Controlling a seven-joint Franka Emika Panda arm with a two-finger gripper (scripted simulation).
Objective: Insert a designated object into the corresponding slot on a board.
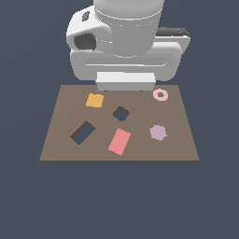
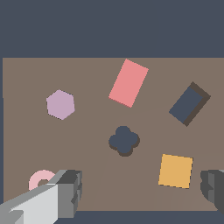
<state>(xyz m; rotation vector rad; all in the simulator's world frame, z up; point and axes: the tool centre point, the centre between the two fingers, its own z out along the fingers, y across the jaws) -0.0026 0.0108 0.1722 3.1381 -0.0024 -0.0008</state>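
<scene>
Nothing is grasped yet: the gripper (image 2: 140,192) hangs spread apart over the board (image 1: 56,149). Next, reach the red tile (image 1: 119,142), with its slot (image 1: 83,132) at ten o'clock.

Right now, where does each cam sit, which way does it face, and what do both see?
Exterior view: off the arm, angled down at the flat brown rectangular board, facing the white arm's bulk behind it.
Wrist view: above the board, looking straight down; the hand shows two grey fingertips, spread apart.
Shared: salmon-red rectangular tile, dark slate-blue rectangular slot, orange square.
</scene>
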